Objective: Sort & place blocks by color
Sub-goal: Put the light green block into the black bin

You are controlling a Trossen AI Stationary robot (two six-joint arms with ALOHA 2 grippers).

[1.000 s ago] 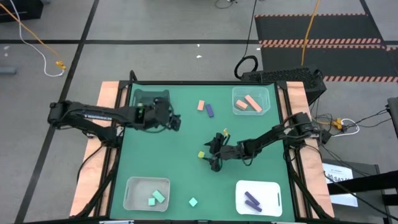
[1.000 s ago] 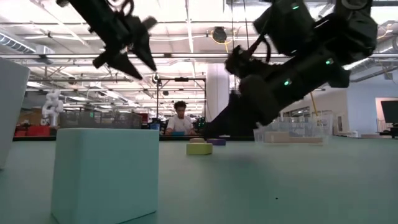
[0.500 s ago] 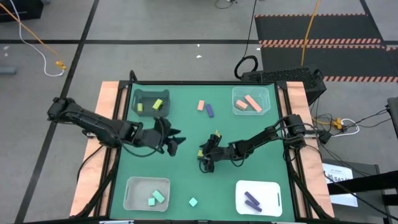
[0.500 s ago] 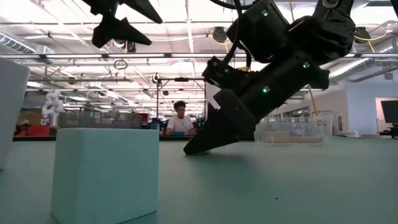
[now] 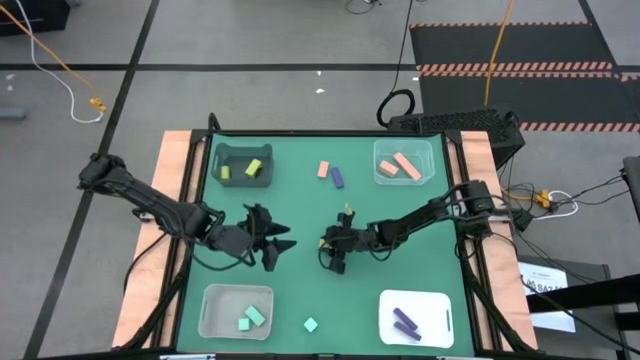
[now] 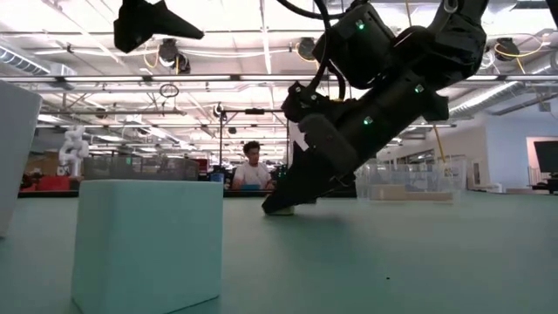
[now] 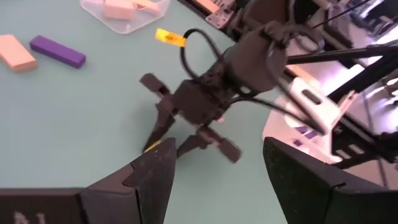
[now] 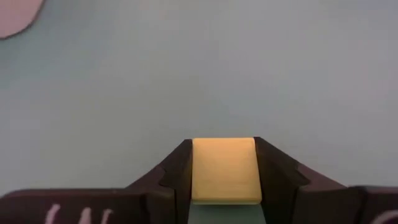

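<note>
A yellow-green block point(image 8: 224, 168) sits near the table's middle, between the fingers of my right gripper point(image 5: 328, 252), which is shut on it. The low view shows the same block point(image 6: 281, 209) under the slanting fingers. My left gripper point(image 5: 281, 245) hovers open just left of it, above the table, holding nothing. A salmon block point(image 5: 323, 170) and a purple block point(image 5: 338, 178) lie loose farther back. A teal block point(image 5: 311, 325) lies loose near the front edge. My right gripper pinches the yellow-green block by two opposite sides point(image 8: 198, 171) between its two fingers. The fingers slant down from the table's right side. In the low view the block's underside point(image 6: 279, 213) is level with the table top.
A grey bin point(image 5: 243, 165) with two yellow-green blocks stands far left. A clear bin point(image 5: 404, 163) with salmon blocks stands far right, a light-grey bin point(image 5: 236, 310) with teal blocks near left, and a white bin point(image 5: 415, 318) with purple blocks near right. A person sits beyond the table.
My left gripper has come away from the grey bin toward the table's near edge and middle, staying open. My right gripper has dropped onto the yellow-green block, shifting slightly left, and shut on it.
</note>
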